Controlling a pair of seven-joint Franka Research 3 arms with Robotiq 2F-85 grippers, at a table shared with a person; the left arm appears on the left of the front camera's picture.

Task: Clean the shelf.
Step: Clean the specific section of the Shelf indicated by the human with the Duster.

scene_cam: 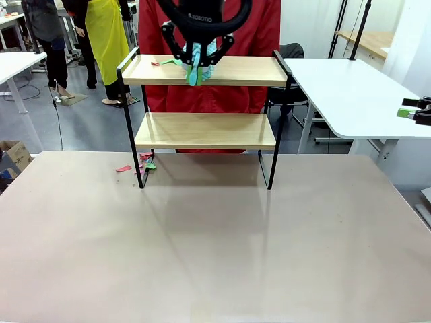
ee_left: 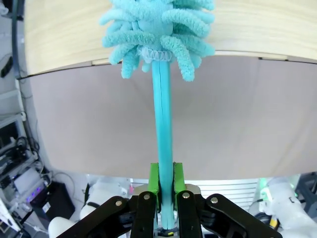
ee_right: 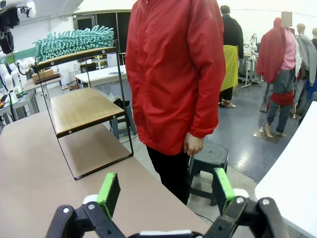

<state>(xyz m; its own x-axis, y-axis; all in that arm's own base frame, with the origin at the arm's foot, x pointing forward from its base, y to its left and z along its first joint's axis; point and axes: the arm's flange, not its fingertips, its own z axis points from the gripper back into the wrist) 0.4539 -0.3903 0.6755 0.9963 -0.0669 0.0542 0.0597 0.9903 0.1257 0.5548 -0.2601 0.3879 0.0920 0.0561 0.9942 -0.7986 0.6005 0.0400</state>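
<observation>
At the tan table's [scene_cam: 215,256] far edge, before a person in red [ee_right: 173,74], find the shelf [scene_cam: 205,131], scraps [scene_cam: 145,163] by one leg. Clamps a teal duster's [ee_left: 162,124] handle in the left gripper [ee_left: 166,181], fluffy head on the top board, likely to sweep it; holds the right gripper [ee_right: 166,191] wide open, empty, aside.

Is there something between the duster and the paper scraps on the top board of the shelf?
Nothing visible stands in the way. The left hand holds the duster at the middle of the shelf's top board. The scraps lie to its left on the same board, with the green one right next to it.
</observation>
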